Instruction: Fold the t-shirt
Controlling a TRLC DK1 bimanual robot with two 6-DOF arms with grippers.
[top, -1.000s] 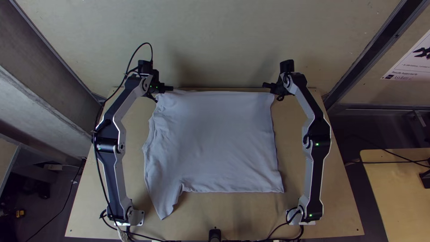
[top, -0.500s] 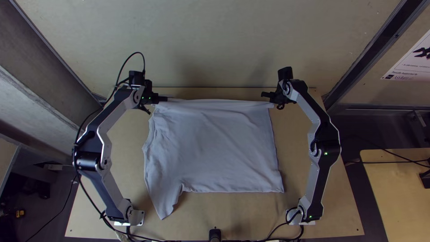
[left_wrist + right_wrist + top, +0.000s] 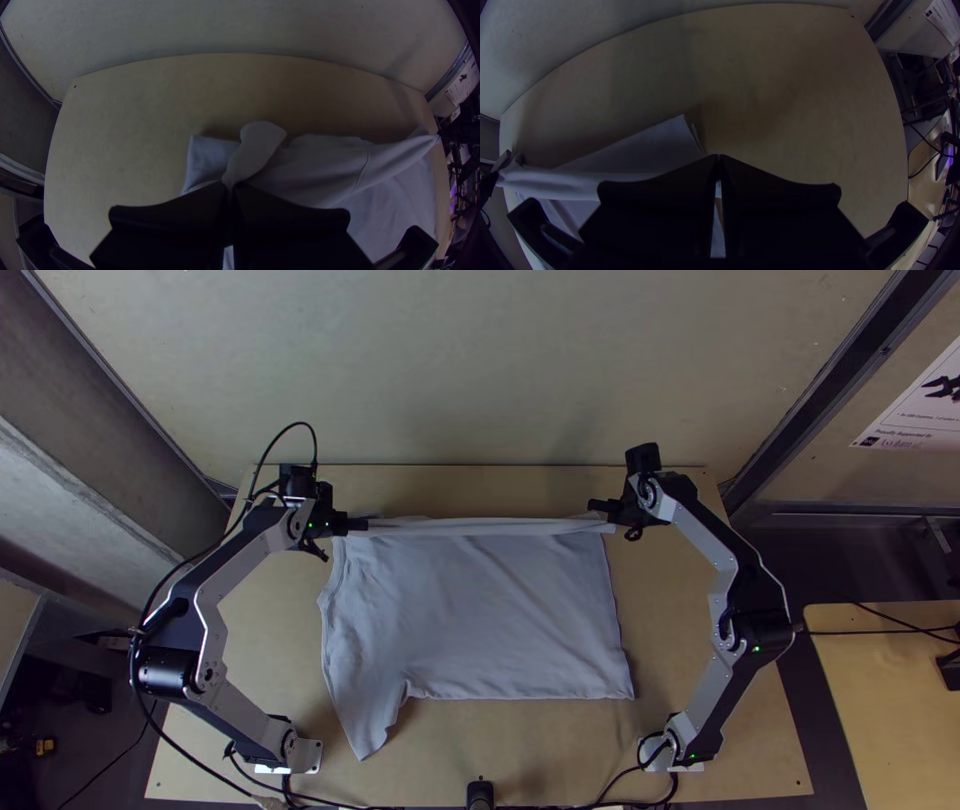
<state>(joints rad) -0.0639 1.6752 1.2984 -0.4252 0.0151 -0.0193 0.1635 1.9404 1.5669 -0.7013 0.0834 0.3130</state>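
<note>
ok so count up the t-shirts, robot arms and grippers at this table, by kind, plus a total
t-shirt: 1
robot arms: 2 (left arm, right arm)
grippers: 2 (left gripper, right gripper)
total: 5

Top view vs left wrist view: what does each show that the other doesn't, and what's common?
Top view: left arm's base, right arm's base, and the t-shirt's near edge.

Left wrist view: a seam across the raised fabric and a rounded flap just past the left gripper's fingers.

Both: t-shirt pinched by the left gripper, raised fabric running to the right gripper, table underneath.
</note>
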